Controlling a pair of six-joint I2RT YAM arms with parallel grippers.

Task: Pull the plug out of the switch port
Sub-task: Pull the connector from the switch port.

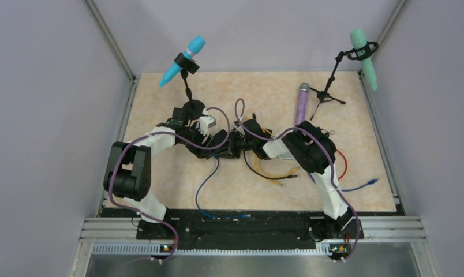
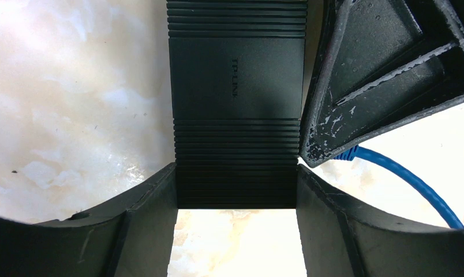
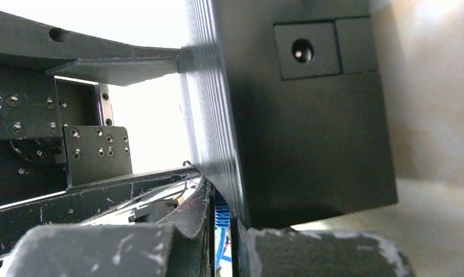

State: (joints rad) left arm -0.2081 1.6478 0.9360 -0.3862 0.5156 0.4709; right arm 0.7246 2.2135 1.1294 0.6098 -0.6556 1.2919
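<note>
Black switch (image 2: 236, 104) clamped in left gripper (image 2: 236, 193) — right gripper (image 3: 232, 248) pinching plug (image 3: 221, 216).

I work in a robotics lab test cell. Plain grey wall panels (image 1: 45, 115) box in a marbled beige table (image 1: 160, 98), and aluminium rails (image 1: 391, 225) run along its near edge. A blue microphone (image 1: 182, 60) and a green microphone (image 1: 364, 52) stand on tripods, a purple microphone (image 1: 302, 104) sits on the tabletop, and loose cables (image 1: 270, 173) trail across it.
</note>
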